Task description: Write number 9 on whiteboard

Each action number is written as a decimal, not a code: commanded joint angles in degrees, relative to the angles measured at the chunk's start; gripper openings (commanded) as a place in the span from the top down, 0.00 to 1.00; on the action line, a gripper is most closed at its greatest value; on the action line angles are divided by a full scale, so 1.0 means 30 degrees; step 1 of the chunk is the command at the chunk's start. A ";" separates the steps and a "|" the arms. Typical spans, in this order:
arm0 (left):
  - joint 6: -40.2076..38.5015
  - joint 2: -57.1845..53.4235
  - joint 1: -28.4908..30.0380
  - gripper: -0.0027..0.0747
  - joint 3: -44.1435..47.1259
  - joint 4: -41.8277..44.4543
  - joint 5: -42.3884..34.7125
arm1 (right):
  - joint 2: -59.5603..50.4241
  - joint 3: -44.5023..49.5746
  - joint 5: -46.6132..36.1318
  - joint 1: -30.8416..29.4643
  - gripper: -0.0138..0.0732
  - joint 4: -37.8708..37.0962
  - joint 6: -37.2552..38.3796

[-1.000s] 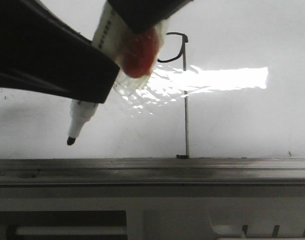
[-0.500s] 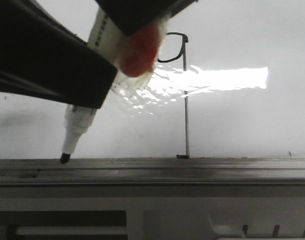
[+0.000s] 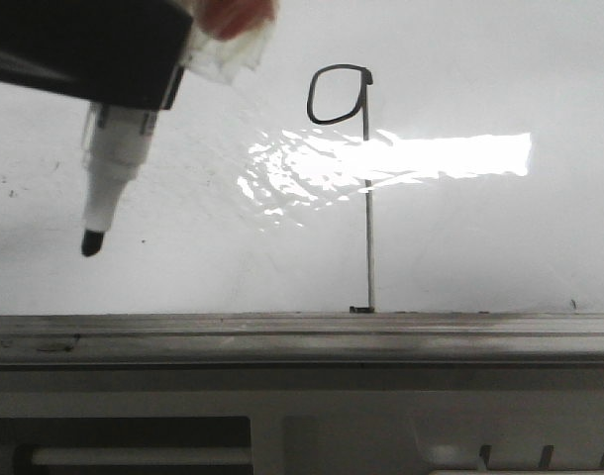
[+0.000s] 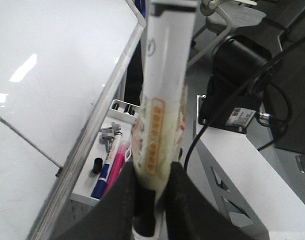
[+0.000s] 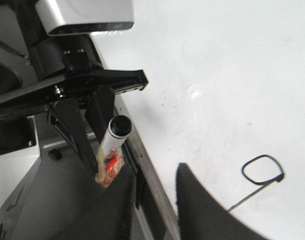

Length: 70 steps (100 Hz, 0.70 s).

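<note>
The number 9 [image 3: 368, 198] is on the whiteboard [image 3: 500, 247]: a small rounded loop on top of a long straight stem with a tiny foot at the grey rail [image 3: 381, 336]. My left gripper [image 3: 134, 69] is shut on a white marker pen [image 3: 112, 178] at the upper left. The pen's black tip hangs off the board, well left of the 9. The left wrist view shows the fingers [image 4: 120, 200] clamped on the pen barrel [image 4: 160, 125]. My right gripper [image 5: 152, 210] is open and empty beside the rail, with the 9's loop [image 5: 262, 170] near it.
A bright glare patch [image 3: 431, 158] crosses the stem. A white tray [image 4: 87, 187] below the rail holds a blue marker [image 4: 106, 172], a pink marker [image 4: 117, 162] and a black cap [image 4: 96, 165]. A black motor with cables [image 4: 232, 75] stands beside the board.
The left gripper and pen moved left and up, away from the rail. The red blob has almost left the top of the view, and the 9's loop is now uncovered.
</note>
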 commanded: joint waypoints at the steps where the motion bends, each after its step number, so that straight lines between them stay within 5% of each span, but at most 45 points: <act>1: -0.0939 -0.0407 -0.0016 0.99 -0.0401 -0.1138 -0.1009 | -0.1201 -0.0570 -0.1055 -0.0801 0.92 -0.0039 0.0132; 45: -0.3761 -0.0407 -0.0016 0.99 0.0877 -0.1492 -0.6377 | -0.3158 0.1653 -0.1191 -0.2031 0.91 -0.0135 0.0273; 70: -0.4700 -0.0407 -0.0016 0.99 0.1130 -0.4678 -1.0023 | -0.3158 0.2428 -0.2806 -0.2031 0.91 -0.0135 0.0273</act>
